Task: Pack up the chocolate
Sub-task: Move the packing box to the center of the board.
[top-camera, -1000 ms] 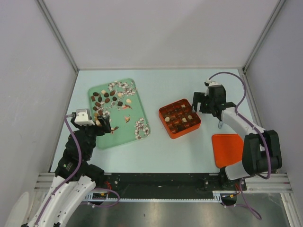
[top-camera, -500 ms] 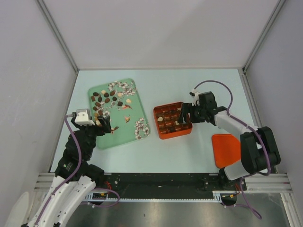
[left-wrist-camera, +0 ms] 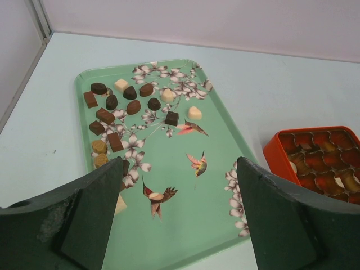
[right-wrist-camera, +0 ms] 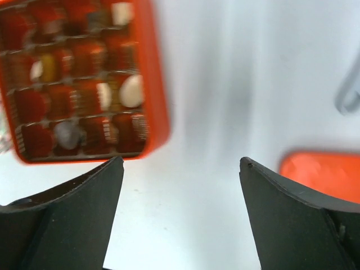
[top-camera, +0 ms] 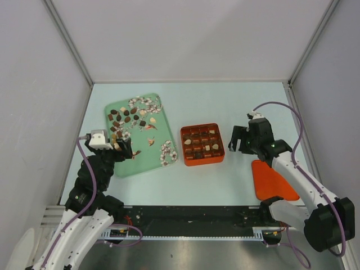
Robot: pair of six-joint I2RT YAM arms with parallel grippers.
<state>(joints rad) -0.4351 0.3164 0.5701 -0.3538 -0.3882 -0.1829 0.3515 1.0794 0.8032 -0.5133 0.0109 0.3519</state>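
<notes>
Green floral tray (top-camera: 142, 160) on the pale table (top-camera: 225, 101): most of the chocolate (top-camera: 125, 118) lies loose at its far-left end, dark brown pieces with a few cream and tan ones. Orange gridded box (top-camera: 201, 163) just beside the tray's right edge, with dark and cream pieces in some cells; a flat orange lid (top-camera: 270, 180) lies well to its right. Left gripper (left-wrist-camera: 180, 163) over the tray's near end, jaws wide apart and holding nothing; right gripper (right-wrist-camera: 181, 160) between box and lid, jaws apart, nothing between them.
</notes>
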